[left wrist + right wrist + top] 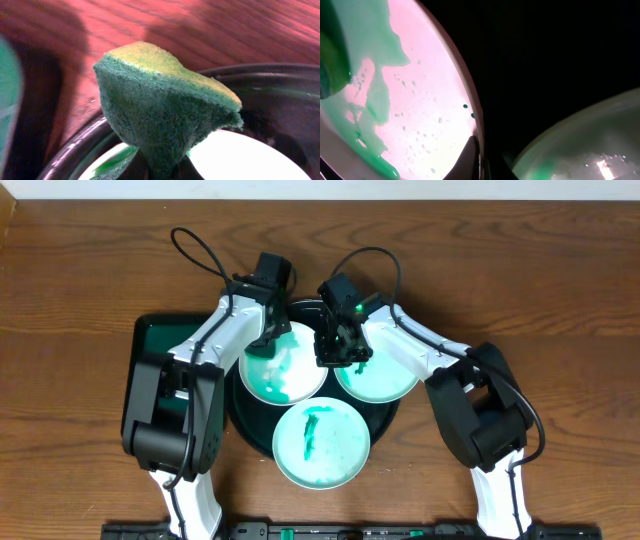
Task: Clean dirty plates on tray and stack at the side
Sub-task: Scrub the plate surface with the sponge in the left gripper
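Observation:
Three small plates lie on the round black tray (385, 416). The white plate (290, 375) at left is spread with green smear. One mint plate (385, 380) is at right, another (322, 445) at the front with a green streak. My left gripper (268, 340) is shut on a green-and-yellow sponge (165, 112) above the white plate's (240, 160) far edge. My right gripper (335, 350) is shut on the white plate's rim (476, 145), one finger inside the rim (420, 115), one outside it. The mint plate (580, 145) lies beside it.
A dark green rectangular tray (160, 335) sits left of the black tray, partly under my left arm. The brown wooden table (80, 270) surrounds everything. The black tray's rim (75, 150) shows under the sponge.

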Robot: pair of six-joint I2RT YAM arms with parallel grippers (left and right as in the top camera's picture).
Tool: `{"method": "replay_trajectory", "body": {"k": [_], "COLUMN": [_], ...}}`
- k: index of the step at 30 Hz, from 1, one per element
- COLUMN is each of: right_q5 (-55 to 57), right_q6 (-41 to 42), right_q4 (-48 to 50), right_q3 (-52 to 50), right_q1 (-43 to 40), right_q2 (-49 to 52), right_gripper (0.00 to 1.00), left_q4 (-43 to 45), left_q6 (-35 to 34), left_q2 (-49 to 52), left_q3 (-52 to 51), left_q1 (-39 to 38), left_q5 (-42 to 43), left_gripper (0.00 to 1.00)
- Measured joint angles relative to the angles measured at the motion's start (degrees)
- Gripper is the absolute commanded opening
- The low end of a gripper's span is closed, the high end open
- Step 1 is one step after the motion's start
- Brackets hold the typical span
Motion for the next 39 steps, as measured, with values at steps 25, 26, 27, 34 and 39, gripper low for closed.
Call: {"method": "replay_trajectory", "body": {"k": [25, 26, 27, 34, 39], "right_q5": [0.07, 0.07, 0.07, 0.26, 0.72], "right_q6": [0.15, 0.15, 0.15, 0.13, 0.13], "right_q4": [0.50, 0.50, 0.50, 0.90, 0.87], "right_q3": [0.00, 0.00, 0.00, 0.00, 0.04], "right_q1": [0.00, 0.00, 0.00, 0.04, 0.09], "right_q2": [0.00, 0.00, 0.00, 0.00, 0.00], "right_gripper": [0.01, 0.01, 0.01, 0.01, 0.01], "left_q4": [-16.79, -16.68, -16.55, -11.98, -7.21], "left_q6": [-7.02, -8.02, -9.31, -10.62, -2.43], "left_q2": [-1.31, -1.33, -1.33, -1.81, -2.49], "left_q3": [3.17, 2.27, 1.03, -3.48, -4.13], "left_q1": [-0.17, -0.48, -1.03, -4.20, -4.85], "left_q5": [3.61, 3.48, 3.50, 3.04, 8.57], "left_gripper": [0.07, 0.07, 0.07, 0.07, 0.07]}}
